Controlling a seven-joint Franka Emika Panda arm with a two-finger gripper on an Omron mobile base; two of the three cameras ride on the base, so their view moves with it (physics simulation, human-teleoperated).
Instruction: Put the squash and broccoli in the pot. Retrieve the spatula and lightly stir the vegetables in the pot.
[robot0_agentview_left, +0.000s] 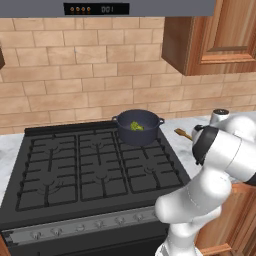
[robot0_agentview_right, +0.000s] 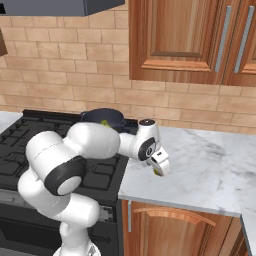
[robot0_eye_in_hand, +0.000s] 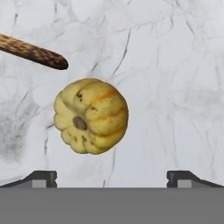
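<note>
- The stove (robot0_agentview_left: 95, 165) stands at the left, against the brick wall; its grates carry the pot.
- The pot (robot0_agentview_left: 138, 127) sits on the rear right burner, near the stove's back right corner. Its two loop handles point left and right.
- The broccoli (robot0_agentview_left: 136, 126) lies inside the pot, a green lump on the bottom.
- The worktop (robot0_agentview_right: 210, 165) of white marble begins at the stove's right edge.
- The spatula (robot0_agentview_left: 183, 133) lies on the worktop just right of the stove; in the hand view its dark brown end (robot0_eye_in_hand: 35, 54) points toward the squash without touching it.
- The squash (robot0_eye_in_hand: 91, 115) rests on the worktop, near its front edge, directly below the gripper.
- The gripper (robot0_eye_in_hand: 111, 177) hangs above the squash with jaws spread wide, one fingertip on either side of it, holding nothing.
</note>
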